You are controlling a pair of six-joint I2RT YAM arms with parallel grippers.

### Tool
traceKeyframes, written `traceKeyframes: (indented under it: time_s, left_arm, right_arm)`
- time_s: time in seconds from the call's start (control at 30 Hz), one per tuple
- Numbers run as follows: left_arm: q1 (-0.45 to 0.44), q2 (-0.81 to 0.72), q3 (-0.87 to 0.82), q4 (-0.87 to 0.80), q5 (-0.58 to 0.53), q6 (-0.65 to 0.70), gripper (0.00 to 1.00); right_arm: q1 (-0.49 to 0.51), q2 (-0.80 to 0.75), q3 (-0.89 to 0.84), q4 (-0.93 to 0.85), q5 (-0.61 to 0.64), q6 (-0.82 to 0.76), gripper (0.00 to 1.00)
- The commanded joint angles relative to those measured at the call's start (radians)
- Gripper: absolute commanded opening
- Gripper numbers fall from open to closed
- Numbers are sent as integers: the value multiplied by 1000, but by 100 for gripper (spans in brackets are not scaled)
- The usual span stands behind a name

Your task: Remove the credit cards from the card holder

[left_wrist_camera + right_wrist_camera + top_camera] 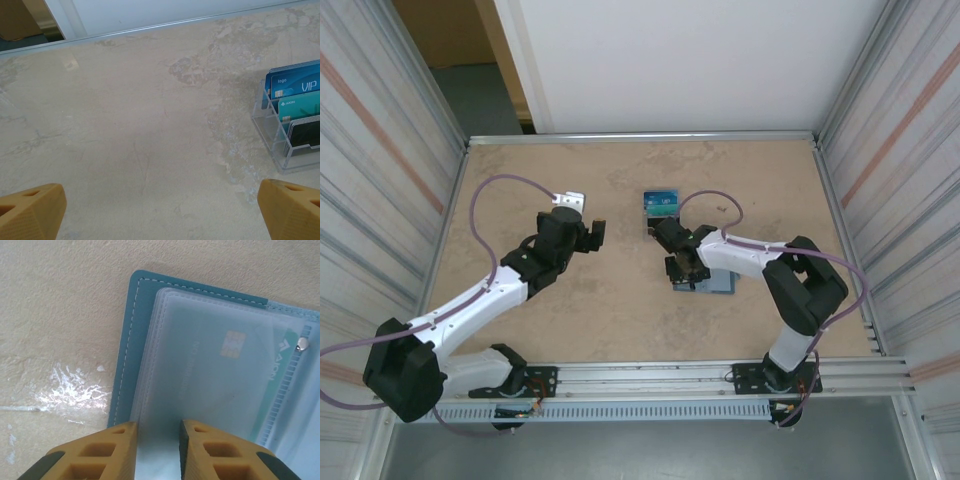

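The card holder point(125, 340) lies open and flat on the table, its teal stitched cover under a stack of clear pocket sleeves. A pale credit card point(220, 365) with a gold chip sits inside the top sleeve, a teal strip along its right edge. My right gripper point(157, 440) points down onto the near edge of the sleeves, jaws a narrow gap apart with the sleeve surface between them and nothing pinched. From above, the right gripper point(682, 272) covers the left part of the card holder point(720, 285). My left gripper point(162, 210) is wide open over bare table.
A clear acrylic stand point(270, 130) holds a blue VIP card, a teal card and a dark card; from above the stand point(661, 203) sits just behind the right arm. The left gripper point(595, 235) hovers left of centre. Metal walls ring the table.
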Motion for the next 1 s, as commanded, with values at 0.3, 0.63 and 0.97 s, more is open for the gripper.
traceKeyframes:
  time_s: [0.3, 0.63, 0.97]
  left_arm:
    - [-8, -17, 18, -11, -34, 7, 99]
    - [-8, -36, 11, -13, -31, 5, 99]
    - [-9, -31, 19, -5, 0, 12, 99]
  right_arm:
    - [-34, -50, -74, 53, -91, -9, 13]
    - [6, -80, -65, 58, -141, 4, 6]
    - [80, -67, -6, 89, -208, 65, 6]
